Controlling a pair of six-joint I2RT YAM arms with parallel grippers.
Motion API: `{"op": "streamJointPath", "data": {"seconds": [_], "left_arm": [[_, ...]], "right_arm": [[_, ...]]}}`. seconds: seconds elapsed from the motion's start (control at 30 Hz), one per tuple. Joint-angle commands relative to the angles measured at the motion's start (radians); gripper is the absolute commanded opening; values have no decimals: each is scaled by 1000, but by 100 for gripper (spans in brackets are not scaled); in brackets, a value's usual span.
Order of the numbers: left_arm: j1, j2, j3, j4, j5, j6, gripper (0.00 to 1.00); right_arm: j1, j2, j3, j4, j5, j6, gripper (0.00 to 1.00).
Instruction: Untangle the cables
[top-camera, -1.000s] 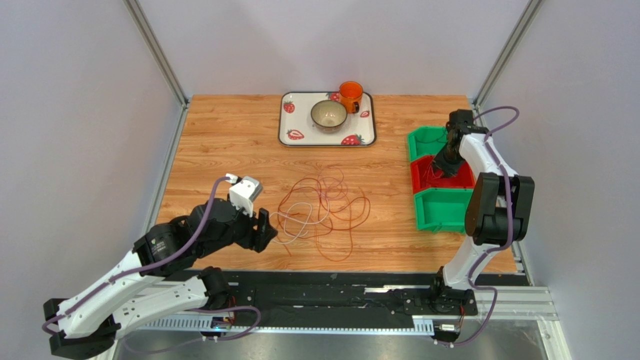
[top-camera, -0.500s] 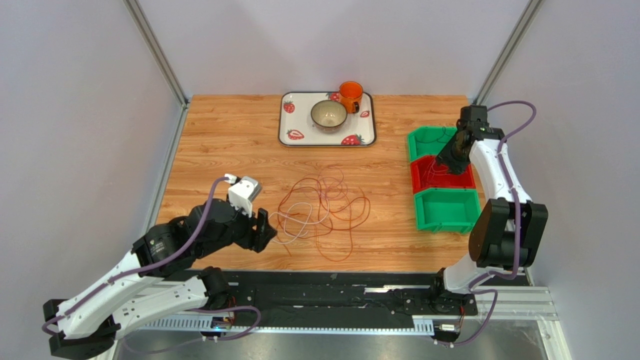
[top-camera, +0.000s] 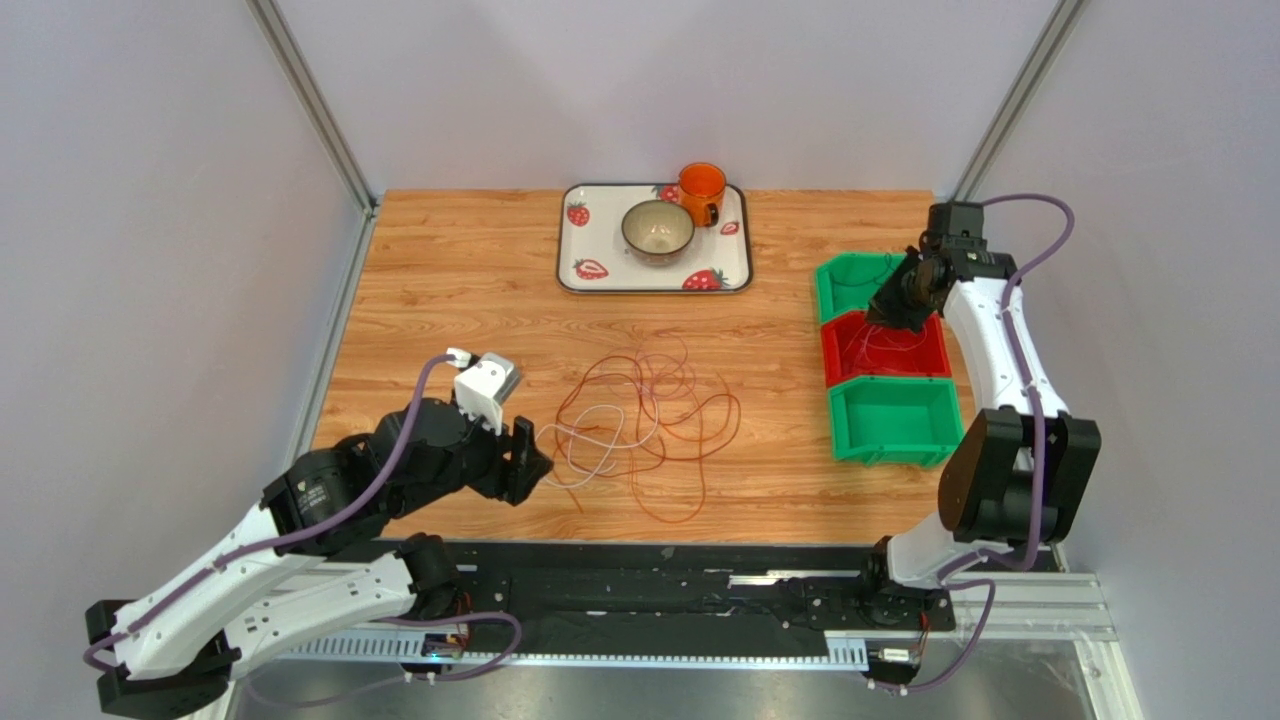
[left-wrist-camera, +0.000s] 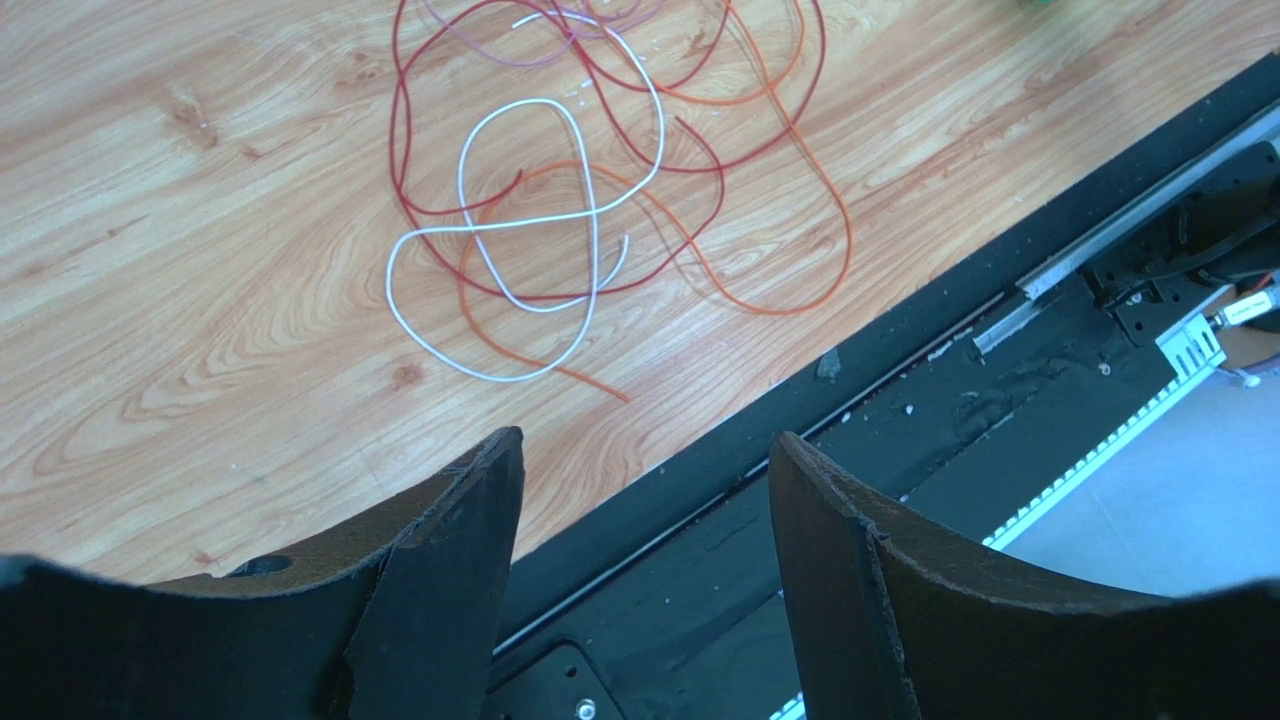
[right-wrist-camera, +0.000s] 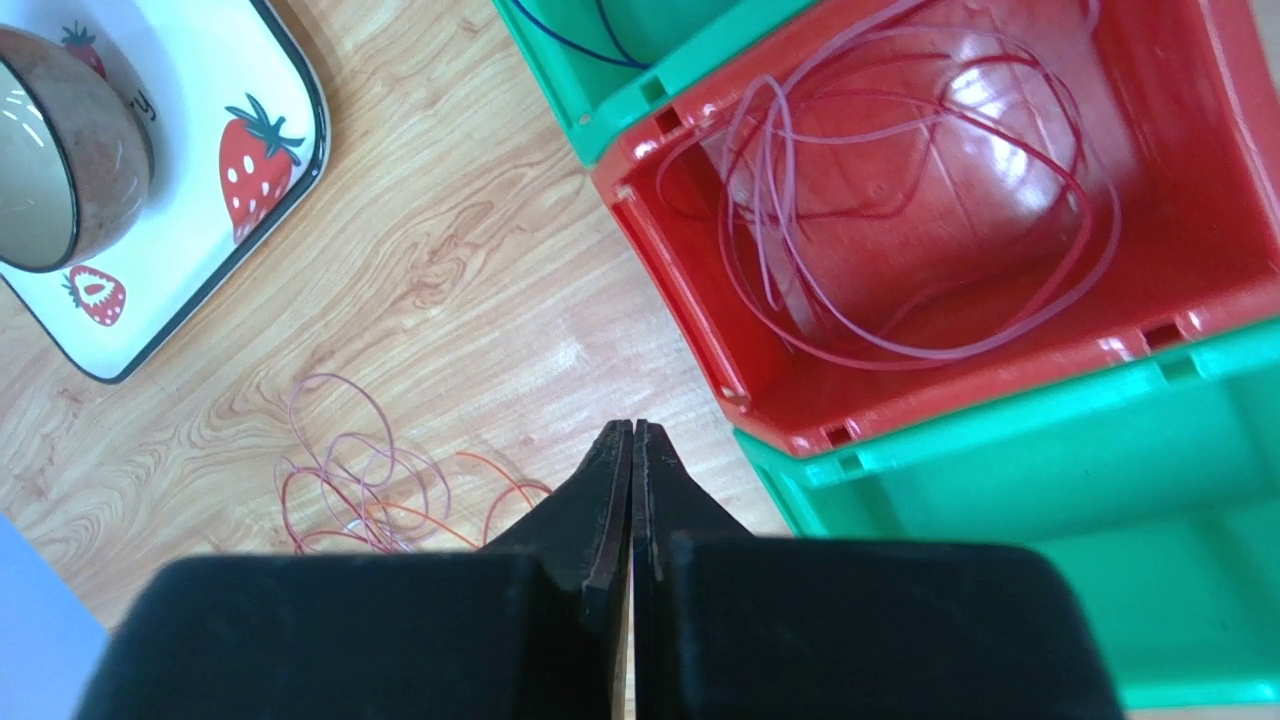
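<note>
Left of the tangle of cables (top-camera: 646, 417), we find the left gripper (left-wrist-camera: 643, 450) high over the table (top-camera: 451, 285), its fingers spread wide with nothing between them. It sits just beside the tangle's near-left edge and points at the loops, which we read as readiness to pinch one strand out of the heap.

The strand nearest it is the white cable (left-wrist-camera: 526, 221), whose loops lie among dark red and orange ones. The strands cross at many points, so the heap is not sorted yet.

Beyond the tangle, at the far edge, stands a strawberry tray (top-camera: 579, 273) with a bowl (top-camera: 658, 228) and an orange mug (top-camera: 700, 191). It is well apart from the wires and, as we judge, no part of this job.

Well to the right of the tangle sit three bins in a row, a red bin (right-wrist-camera: 669, 285) between two green bins (top-camera: 887, 428). A pink cable (right-wrist-camera: 902, 210) and a red one lie coiled together inside the red bin, and a dark wire (right-wrist-camera: 579, 38) shows in the far green one. We take the bins to be where freed cables go, sorted by colour.

Farthest right of the tangle, the right gripper (right-wrist-camera: 631, 435) hangs above the red bin's tangle-side edge. Its fingers are pressed together and hold nothing, so we judge it free to fetch the next strand.
</note>
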Motion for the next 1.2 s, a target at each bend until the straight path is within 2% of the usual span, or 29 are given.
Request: {"op": "streamJointPath", "data": {"seconds": [0.0,0.23,0.43,0.73,0.8,1.0,1.17], "left_arm": [[-3,-1,-1,18,-12,0,70],[-3,2,-3,18,-12,0,70],[-3,8,-3,18,-10,0,69],[-3,8,-1,18,-6,2,69],[-3,8,-1,18,-6,2,69],[-3,10,-1,18,-4,2,68],[-3,10,-3,20,-6,2,69]], "right_arm": [[-4,86,52,60,-15,-17,0],[-7,193,112,78,65,-52,0],[-30,232,40,90,186,-37,0],[-87,296,29,106,242,-32,0],[-96,293,26,89,269,-34,0],[-96,209,46,61,203,-34,0],[-67,122,115,-32,157,-51,1]]}}
